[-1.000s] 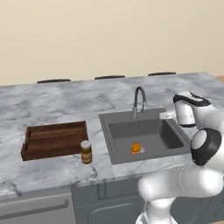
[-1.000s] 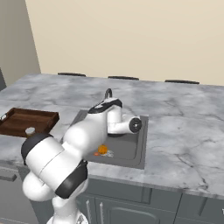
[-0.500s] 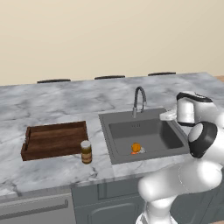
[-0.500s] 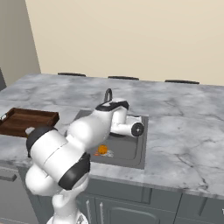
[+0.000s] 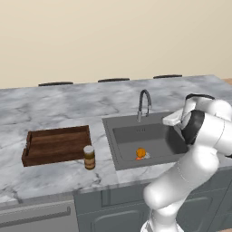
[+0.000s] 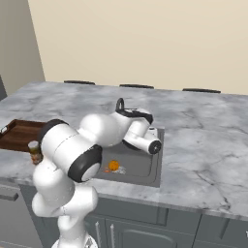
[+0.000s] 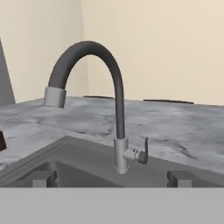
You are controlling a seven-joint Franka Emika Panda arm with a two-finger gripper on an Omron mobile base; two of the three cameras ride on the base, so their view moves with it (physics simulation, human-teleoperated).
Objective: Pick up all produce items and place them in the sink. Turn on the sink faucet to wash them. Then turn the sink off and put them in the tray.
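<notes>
left base view: the small round orange fruit already lies in the dark grey recessed sink, below the tool; hand view: the tool, wide open and empty, faces the slim dark gooseneck faucet, so washing and traying remain.

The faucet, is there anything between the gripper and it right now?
Nothing visible stands in the way. In the hand view the open fingers frame the sink faucet directly ahead, its small side lever unobstructed. The produce lies down in the sink, below that path.
</notes>
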